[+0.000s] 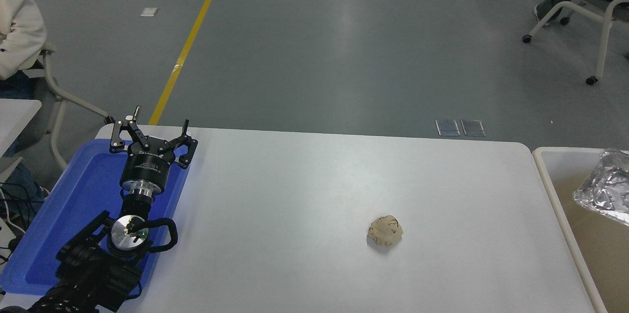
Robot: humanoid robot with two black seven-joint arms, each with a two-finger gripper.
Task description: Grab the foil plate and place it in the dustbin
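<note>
Foil plate position: the foil plate point(603, 195) was seen at the picture's 3 o'clock edge, inside the outline of the dustbin point(545, 175), partly cut off by the frame.

Foil plate attitude: it was shown tilted, its long axis running roughly from 10 o'clock to 4 o'clock; whether it was resting on the bin's floor or hanging above it could not be told.

Right gripper: it was not seen at all, so its state could not be told, nor whether the plate was being held by it.

Left gripper: the left gripper point(151, 128) was found parked at 9 o'clock over the blue tray point(73, 205), its fingers spread apart and nothing held between them.

Key relation: the plate lay well apart from the left gripper, straight across the table point(304, 195) toward 3 o'clock; the right arm's side was plainly the nearer one.

Paper ball: a crumpled beige paper ball point(385, 230) was left on the table between the two, toward 5 o'clock of centre, and touched by nothing.

Judgement: the placing was judged nearly or wholly done, since the plate was already within the bin's rim; only a release, if still needed, was thought to be left.
</note>
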